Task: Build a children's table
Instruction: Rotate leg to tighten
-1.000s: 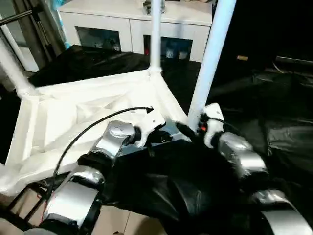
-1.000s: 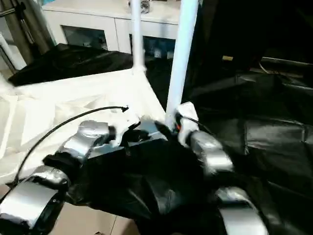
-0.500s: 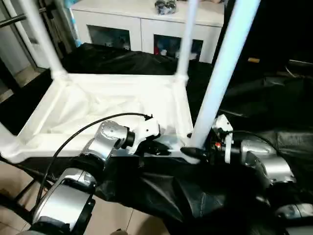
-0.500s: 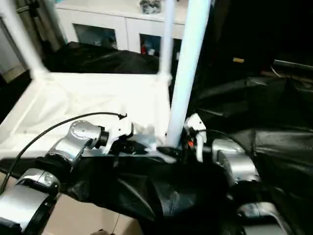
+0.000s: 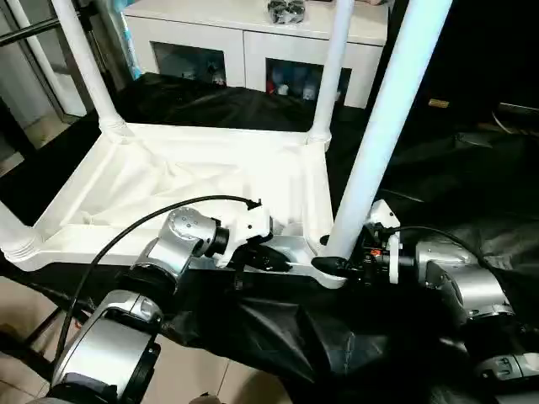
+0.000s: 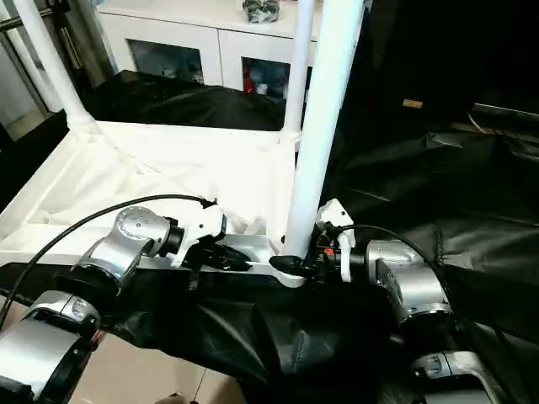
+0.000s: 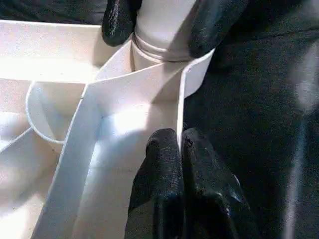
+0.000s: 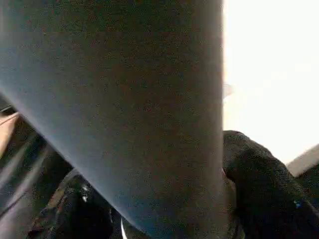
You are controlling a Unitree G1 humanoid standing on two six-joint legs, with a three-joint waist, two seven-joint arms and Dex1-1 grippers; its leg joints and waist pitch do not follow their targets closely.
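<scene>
Tabletop (image 5: 168,181) lies upside down on the black cloth (image 5: 472,194), ribbed underside up, with 3 legs already standing in other corner sockets and the near leg (image 5: 383,118) rising from the socket just ahead of the right gripper (image 5: 338,263). That gripper's 2 black fingers (image 7: 217,25) sit on either side of the leg's base, touching it just above the socket; whether they grip it firmly I cannot tell. The left gripper (image 7: 180,149) is pinched tight on the thin rim wall of the tabletop, just beside that same socket (a good brace).

To seat this leg well, I judge the left pinch should hold the rim steady while the right gripper presses the leg straight down along its own axis. Any lean risks jamming the taper or tipping the tabletop.
</scene>
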